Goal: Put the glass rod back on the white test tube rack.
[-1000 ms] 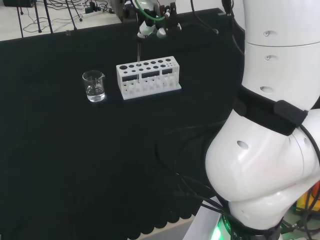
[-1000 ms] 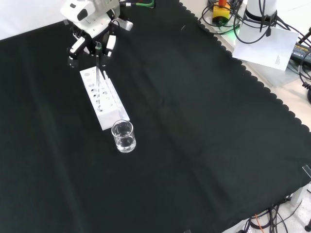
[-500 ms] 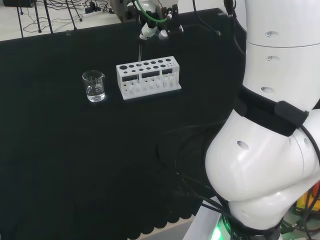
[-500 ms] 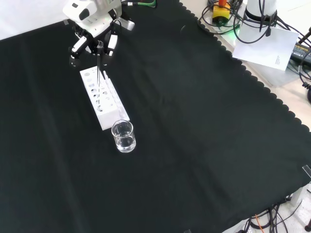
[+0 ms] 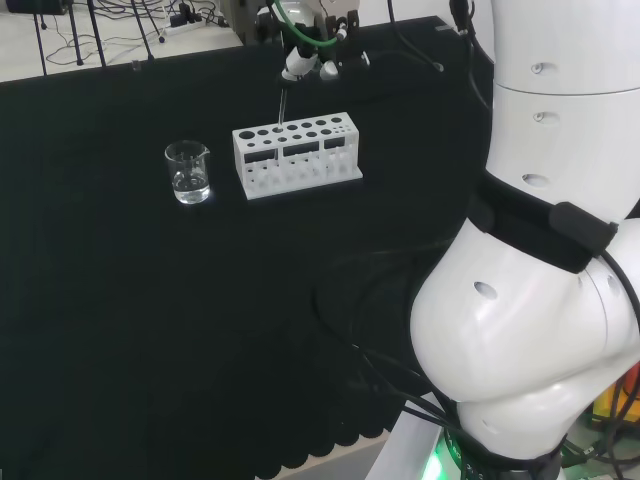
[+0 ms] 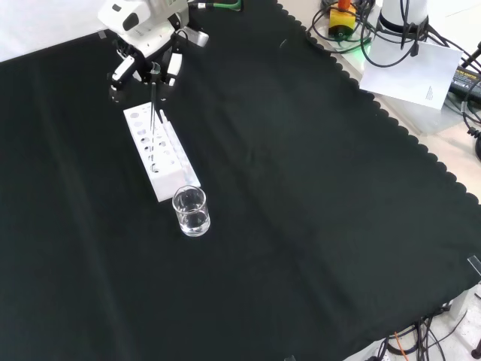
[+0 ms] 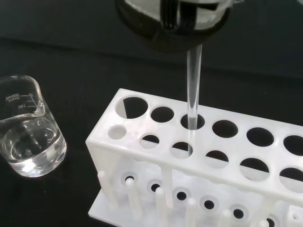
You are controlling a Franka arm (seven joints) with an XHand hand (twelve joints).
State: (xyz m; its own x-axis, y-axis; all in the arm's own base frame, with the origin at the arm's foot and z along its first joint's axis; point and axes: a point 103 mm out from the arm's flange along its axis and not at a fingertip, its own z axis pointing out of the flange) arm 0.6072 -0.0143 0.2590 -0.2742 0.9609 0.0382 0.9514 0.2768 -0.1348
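The hand point(image 5: 306, 50) hangs over the far side of the white test tube rack point(image 5: 297, 152) and is shut on the top of a clear glass rod point(image 5: 283, 103). The rod point(image 6: 153, 105) hangs nearly upright from the curled fingers point(image 6: 143, 60). In the wrist view the rod point(image 7: 193, 90) reaches down to the holes in the rack's top point(image 7: 102, 151), near its beaker end. Its tip is inside a hole. The rack point(image 6: 161, 154) stands on the black cloth.
A glass beaker point(image 5: 188, 172) with a little clear liquid stands just off the rack's end, left of it in the head view. It is nearer than the rack in the front view point(image 6: 191, 211) and close by in the wrist view point(image 7: 28, 135). Cables and gear lie beyond the cloth's scalloped edge point(image 6: 391, 45).
The hand with the rod has shifted slightly to the right in the head view. Rack and beaker have not moved.
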